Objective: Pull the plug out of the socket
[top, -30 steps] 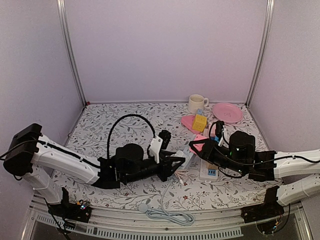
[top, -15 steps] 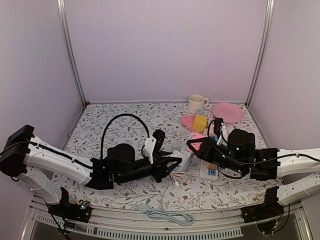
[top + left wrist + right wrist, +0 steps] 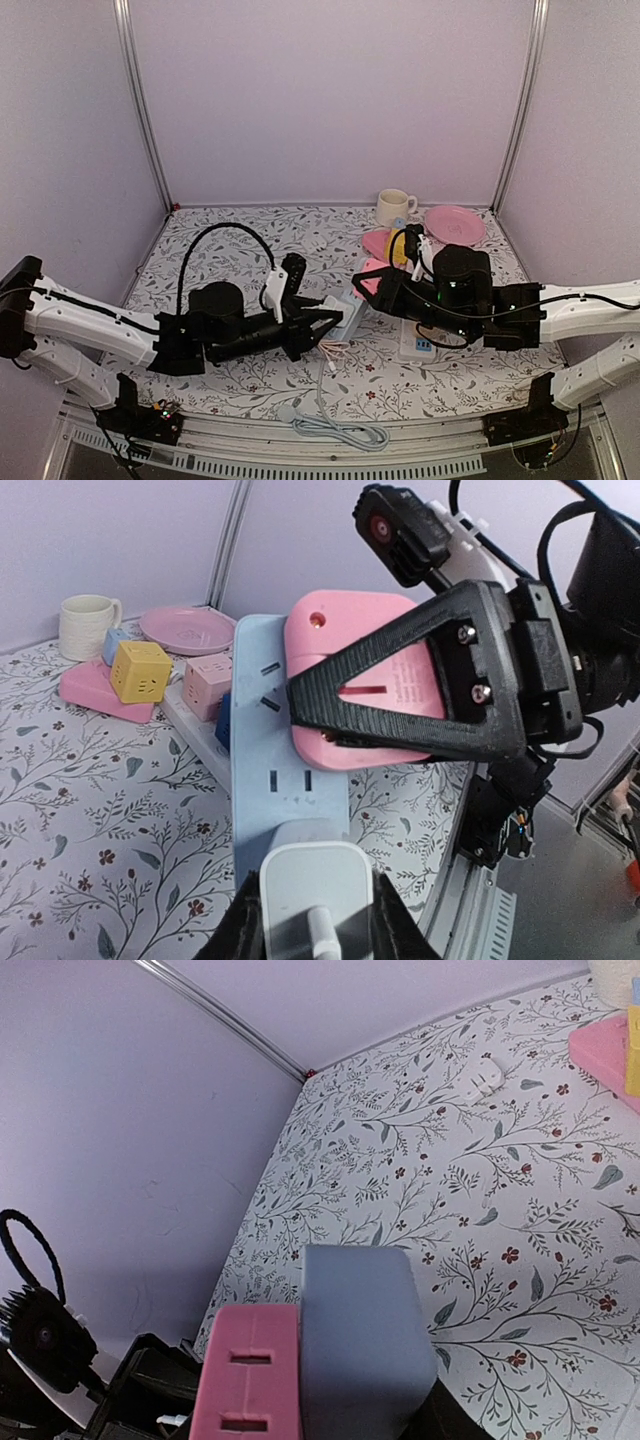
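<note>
While my left end effector [image 3: 315, 932] is clamped narrow on the white plug [image 3: 312, 890], w/ one finger on each side of its body, the plug sits seated in the near end of the blue power strip [image 3: 285, 745] & is not yet out. Its prongs are hidden, so I can't tell how deep they sit. The pale cable [image 3: 332, 428] drops from the blue strip & lies looped at the front edge of the tabletop [image 3: 250, 235].

My right end effector [image 3: 372, 290] grips the far end of that same strip from the opposite side. It is closed partway, w/ a pink block [image 3: 345, 630] pinched flat against the strip's face. In the left wrist view one black finger lies across the pink block. In the right wrist view the blue & pink ends sit side by side, touching, right at the bottom of the frame. Both arms hold the strip between them, slightly tilted & raised off the tabletop approx. at the centre front.

Other stuff: a white power strip [image 3: 417, 347] lies flat under my right arm. Behind it, at the back right, stand a mug [image 3: 86, 625], a pink plate [image 3: 185, 630] just beside it, & a yellow cube [image 3: 140, 670] resting on a pink slab.
</note>
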Controlling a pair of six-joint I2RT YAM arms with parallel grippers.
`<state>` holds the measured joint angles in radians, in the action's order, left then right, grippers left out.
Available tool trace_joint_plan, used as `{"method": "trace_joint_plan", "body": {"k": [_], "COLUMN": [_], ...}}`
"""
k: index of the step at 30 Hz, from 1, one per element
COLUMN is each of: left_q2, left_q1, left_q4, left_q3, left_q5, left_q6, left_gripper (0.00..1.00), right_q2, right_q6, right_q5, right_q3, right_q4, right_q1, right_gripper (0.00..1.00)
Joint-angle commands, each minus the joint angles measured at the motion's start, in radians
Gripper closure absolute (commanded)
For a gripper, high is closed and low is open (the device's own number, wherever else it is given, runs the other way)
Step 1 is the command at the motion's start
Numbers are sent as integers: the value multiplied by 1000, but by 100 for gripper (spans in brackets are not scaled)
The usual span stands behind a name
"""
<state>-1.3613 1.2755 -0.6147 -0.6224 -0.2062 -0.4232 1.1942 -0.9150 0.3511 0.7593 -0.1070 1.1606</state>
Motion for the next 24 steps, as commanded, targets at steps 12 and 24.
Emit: {"method": "trace_joint_plan", "body": {"k": [12, 24], "left_q2": [178, 464], "left_q1": [-115, -287], "left_q4": [289, 395], "left_q3": [-23, 166], "left_q5": [-61, -136], "left_q6": [-1, -87], "left_gripper": [100, 97], "right_q2": [246, 235], "right_q6": [287, 236], "right_q5": [224, 61], "right_q3": [243, 168], "right_q4": [182, 94], "right_q1": [-95, -118], "right_gripper": [98, 98]}}
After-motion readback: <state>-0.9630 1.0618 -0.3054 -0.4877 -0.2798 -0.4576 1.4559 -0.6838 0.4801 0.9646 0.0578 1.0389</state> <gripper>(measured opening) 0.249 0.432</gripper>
